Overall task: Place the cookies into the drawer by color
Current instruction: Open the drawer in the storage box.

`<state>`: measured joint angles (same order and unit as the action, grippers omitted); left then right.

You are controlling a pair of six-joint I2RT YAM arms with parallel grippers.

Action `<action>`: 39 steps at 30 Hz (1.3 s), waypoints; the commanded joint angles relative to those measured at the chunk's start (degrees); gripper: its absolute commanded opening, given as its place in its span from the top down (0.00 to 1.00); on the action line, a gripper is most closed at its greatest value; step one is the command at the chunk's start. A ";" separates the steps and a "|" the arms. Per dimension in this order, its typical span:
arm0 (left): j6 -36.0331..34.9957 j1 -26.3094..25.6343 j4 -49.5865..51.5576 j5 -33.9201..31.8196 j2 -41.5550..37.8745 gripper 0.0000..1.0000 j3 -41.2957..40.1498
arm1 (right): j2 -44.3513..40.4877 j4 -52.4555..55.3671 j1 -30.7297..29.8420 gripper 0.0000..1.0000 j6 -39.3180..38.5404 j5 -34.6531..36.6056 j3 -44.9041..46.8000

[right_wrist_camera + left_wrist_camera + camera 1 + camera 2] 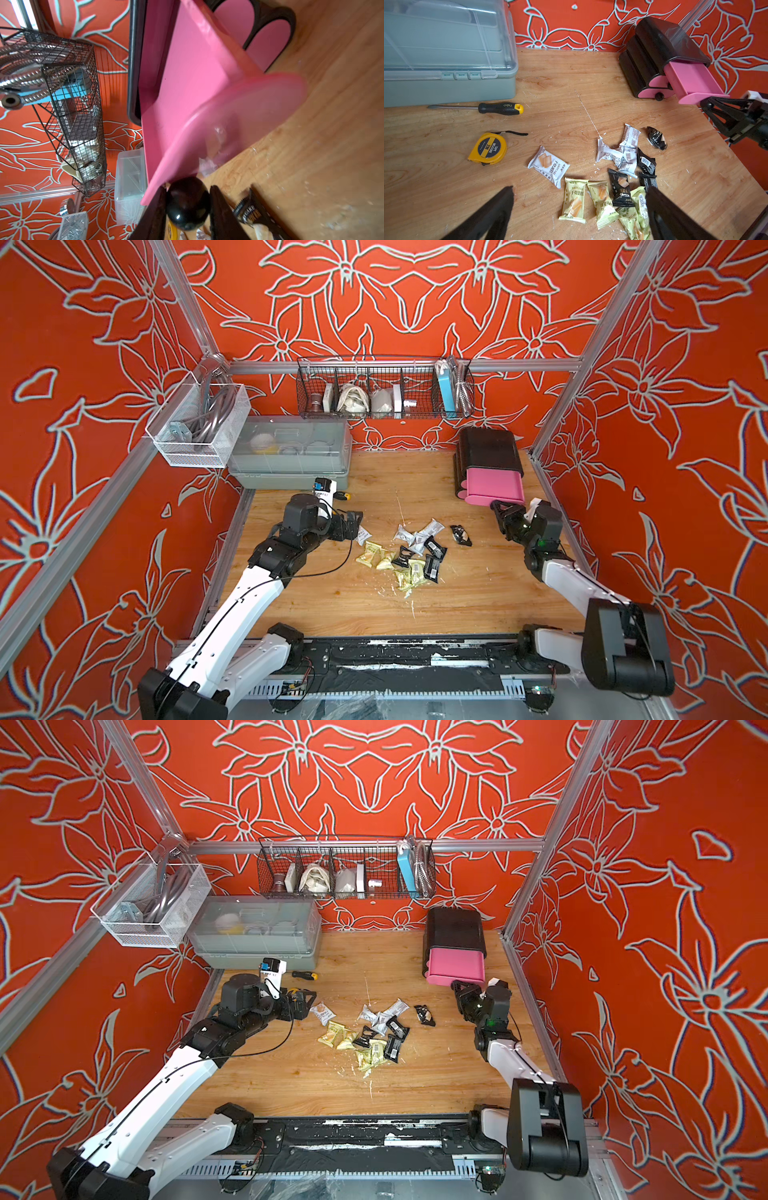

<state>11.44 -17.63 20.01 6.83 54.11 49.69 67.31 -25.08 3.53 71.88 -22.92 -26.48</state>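
As right gripper (188,188) grips drawer knob (188,204) | cookies (411,560) near left gripper (355,522)

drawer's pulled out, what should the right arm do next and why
Probably open the right gripper and back off the knob. The top drawer already stands well out of the chest and looks empty, while the cookie packets lie on the table, so the grip has likely done its job.
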 commanded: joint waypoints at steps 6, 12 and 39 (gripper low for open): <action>0.49 0.37 -1.20 1.08 -0.60 0.02 -0.78 | -1.03 6.34 -0.63 0.65 -5.63 2.68 3.03; 0.42 0.34 -1.29 0.73 -0.76 0.02 -0.91 | -0.17 6.05 -0.66 0.51 -5.31 2.64 4.15; 1.65 0.33 -1.82 2.79 -0.41 0.02 -0.93 | -29.95 53.27 -19.82 0.26 -40.99 3.67 -11.77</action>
<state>12.58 -17.61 19.22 8.36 54.11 48.95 34.72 17.58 -11.18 41.17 -18.46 -35.29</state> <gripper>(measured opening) 0.982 0.743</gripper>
